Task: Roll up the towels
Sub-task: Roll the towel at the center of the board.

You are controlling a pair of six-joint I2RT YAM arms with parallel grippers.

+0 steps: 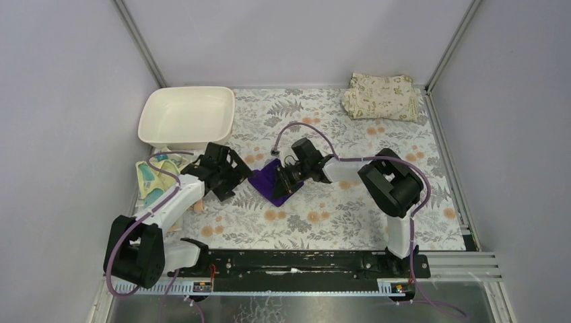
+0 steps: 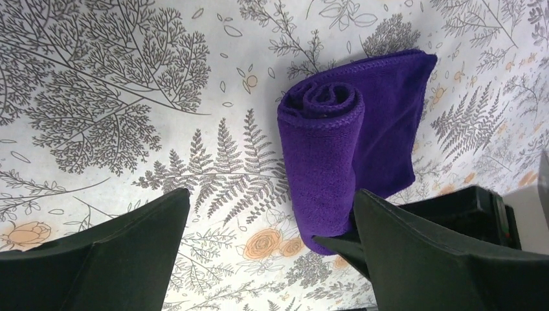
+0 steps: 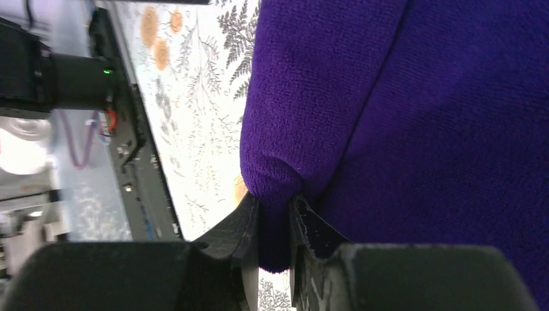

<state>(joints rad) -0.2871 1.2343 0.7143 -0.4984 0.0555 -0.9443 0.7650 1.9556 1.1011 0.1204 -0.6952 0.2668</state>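
No legible writing; print on the beige cloth (image 1: 381,96) seems too small.

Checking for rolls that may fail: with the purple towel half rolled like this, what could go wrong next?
1. The left gripper stands open and grips nothing, so the loose coil of the purple towel could spring open.
2. The right gripper pinches only a thin fold at the towel's edge. A pull might slip off it, or drag the whole towel along rather than tighten the roll.
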